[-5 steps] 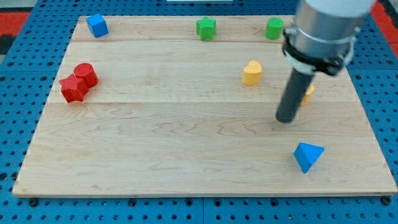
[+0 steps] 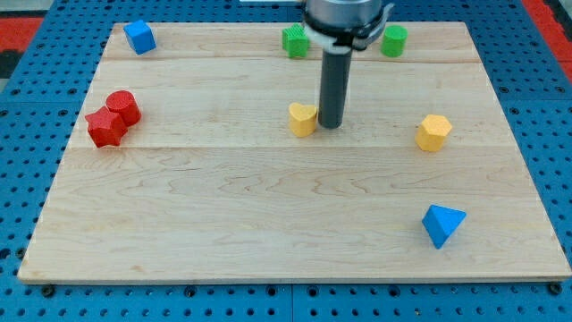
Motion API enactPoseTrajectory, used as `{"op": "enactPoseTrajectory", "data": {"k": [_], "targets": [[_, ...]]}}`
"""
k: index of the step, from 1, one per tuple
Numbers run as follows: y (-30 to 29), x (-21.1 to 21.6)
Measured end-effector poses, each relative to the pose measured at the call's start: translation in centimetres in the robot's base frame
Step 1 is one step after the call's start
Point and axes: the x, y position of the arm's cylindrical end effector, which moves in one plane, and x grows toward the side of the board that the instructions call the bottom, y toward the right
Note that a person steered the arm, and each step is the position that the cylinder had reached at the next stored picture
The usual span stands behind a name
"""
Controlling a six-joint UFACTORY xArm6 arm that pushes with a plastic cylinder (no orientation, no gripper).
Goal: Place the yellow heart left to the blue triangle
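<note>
So my tip [image 2: 332, 125] is parked right against the view's right side of the yellow heart [image 2: 303, 118], touching it or as good as, a bit above the middle of the wooden board [image 2: 268, 206]; there's no pincer on this rig at all, just the straight dark rod, so nothing is open, closed or holding anything; the heart sits pretty much dead centre left-to-right, and the blue triangle [image 2: 442, 224] is well apart from it, way down toward the view's bottom right; between those two, over on the right, there's a yellow hexagon-ish block [image 2: 433, 132] on its own; along the view's top edge you've got a green block [image 2: 295, 41] partly tucked behind the arm, shape hard to call, and a green cylinder [image 2: 394, 40] just to the right of the arm; a blue cube [image 2: 139, 37] is up in the top left corner; on the left side a red cylinder [image 2: 122, 106] and a red star-like block [image 2: 105, 129] are touching each other.
</note>
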Motion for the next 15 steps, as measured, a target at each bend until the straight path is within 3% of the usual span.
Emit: {"op": "enactPoseTrajectory", "data": {"k": [1,3,5,8,10,11,12,13,14,15], "targets": [[-3.2,-2.4],[-9.3,8.7],[-5.2,4.4],[-6.8,17.6],[-7.5,14.5],[-10.4,16.1],[-10.3,14.5],[-16.8,8.6],[-23.7,5.2],[-25.8,5.1]]}}
